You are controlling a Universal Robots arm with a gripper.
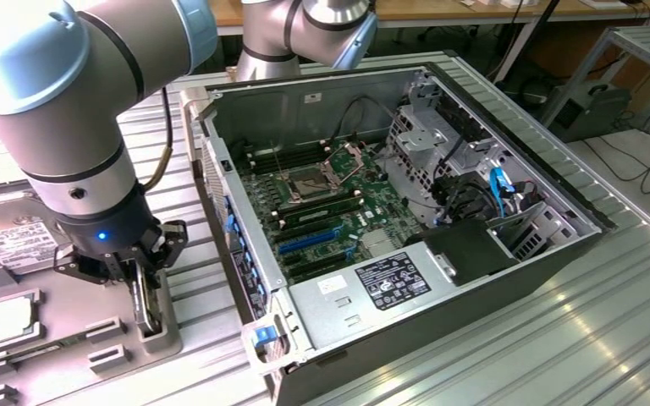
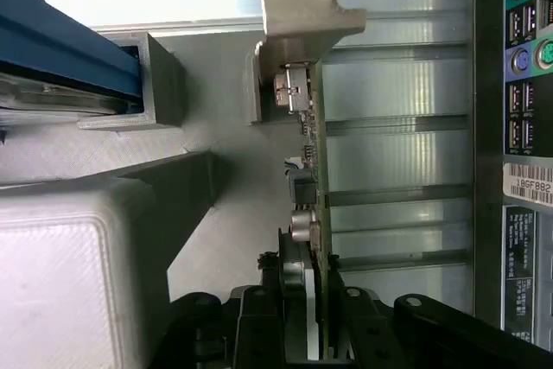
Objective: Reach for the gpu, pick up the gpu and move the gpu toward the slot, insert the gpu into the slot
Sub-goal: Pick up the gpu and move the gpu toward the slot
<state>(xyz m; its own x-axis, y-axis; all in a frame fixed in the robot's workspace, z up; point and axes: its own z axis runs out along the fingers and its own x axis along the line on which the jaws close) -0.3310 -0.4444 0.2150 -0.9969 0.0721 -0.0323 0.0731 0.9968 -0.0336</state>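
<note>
While the gripper point(image 1: 145, 283) clamps the gpu point(image 2: 316, 153), which stands on edge in its holder point(image 1: 158, 331) beside the case point(image 1: 506, 279), a clean pick-up, I judge, needs a straight vertical lift, card square between the fingers point(image 2: 354, 321).

1. Open computer case point(image 1: 449, 338) lies on its side on the slatted metal table point(image 1: 596, 338) with its motherboard point(image 1: 337, 211) exposed.
2. Labelled power supply point(image 1: 388, 288) sits at the case's near end, with blue cables point(image 1: 500, 190) close by.
3. Hard drive point(image 1: 14, 241) and CPU chip point(image 1: 7, 317) rest in a grey fixture tray point(image 1: 77, 296) at the exterior view's left.
</note>
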